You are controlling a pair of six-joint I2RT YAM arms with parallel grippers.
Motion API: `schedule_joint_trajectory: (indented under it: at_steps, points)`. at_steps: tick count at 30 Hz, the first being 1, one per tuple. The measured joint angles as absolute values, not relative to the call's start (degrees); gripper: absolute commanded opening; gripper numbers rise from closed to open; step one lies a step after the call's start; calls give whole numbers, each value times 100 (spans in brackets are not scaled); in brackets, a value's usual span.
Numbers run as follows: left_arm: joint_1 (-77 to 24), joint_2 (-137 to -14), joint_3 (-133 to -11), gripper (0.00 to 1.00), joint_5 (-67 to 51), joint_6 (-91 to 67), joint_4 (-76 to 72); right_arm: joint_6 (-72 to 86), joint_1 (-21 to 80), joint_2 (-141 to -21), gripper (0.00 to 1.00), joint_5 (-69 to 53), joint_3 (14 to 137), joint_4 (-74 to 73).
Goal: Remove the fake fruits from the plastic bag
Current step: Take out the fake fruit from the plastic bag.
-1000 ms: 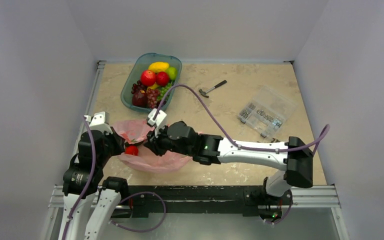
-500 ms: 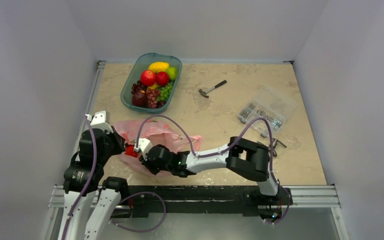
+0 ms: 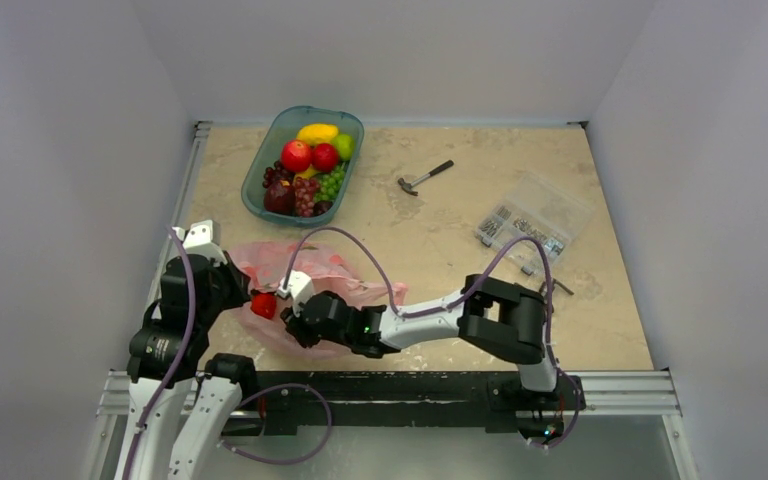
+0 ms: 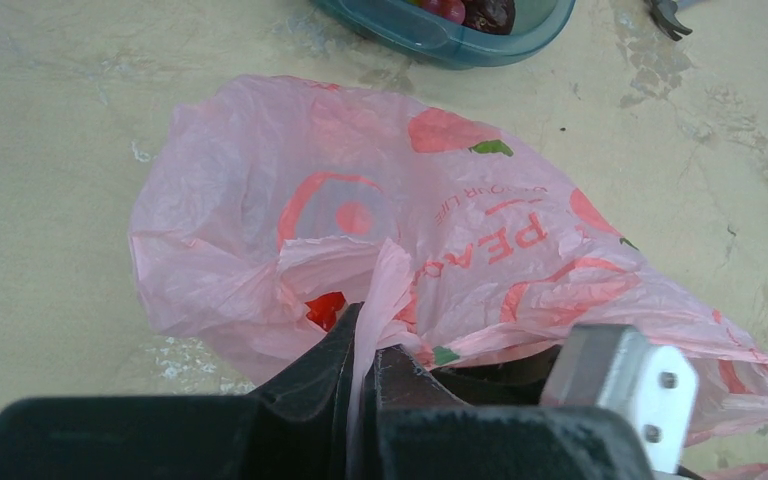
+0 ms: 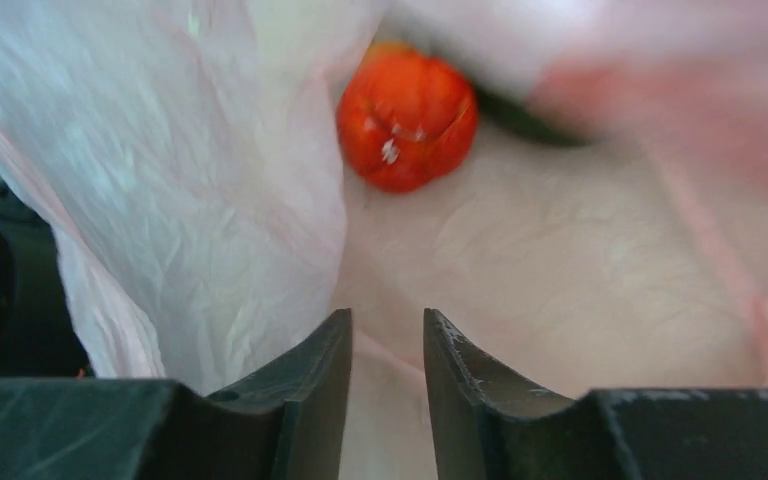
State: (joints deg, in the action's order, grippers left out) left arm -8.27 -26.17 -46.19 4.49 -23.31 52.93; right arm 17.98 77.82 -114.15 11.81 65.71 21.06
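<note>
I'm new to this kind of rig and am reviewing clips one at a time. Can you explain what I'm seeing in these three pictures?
Two robot arms are bolted at the near edge of a table. One picture looks down from above and behind them. The other two come from a camera on each wrist, so each shows its own fingers. On the table lie a pink plastic bag, a teal tray of fake fruit, a hammer and a clear box of small parts. The left end effector is shut on a fold of the bag's edge. The right end effector is open and holds nothing. It points into the bag at a red fruit.
</note>
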Motion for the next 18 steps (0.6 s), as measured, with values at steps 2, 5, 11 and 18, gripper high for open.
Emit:
schedule_joint_trajectory:
  at_steps: [2,5,11,18]
  points:
    - [-827,-2617,-4619,0,454,-2333,5293,1800,7728,-11268,39,1328,6571,2147]
    - [-827,-2617,-4619,0,456,-2340,5293,1809,7623,-11146,43,1610,6580,2237]
    - [-827,-2617,-4619,0,473,-2342,5293,1831,7389,-11236,57,1898,6777,2226]
    - [-827,-2617,-4619,0,473,-2342,5293,1850,7159,-11664,78,1979,7273,2272]
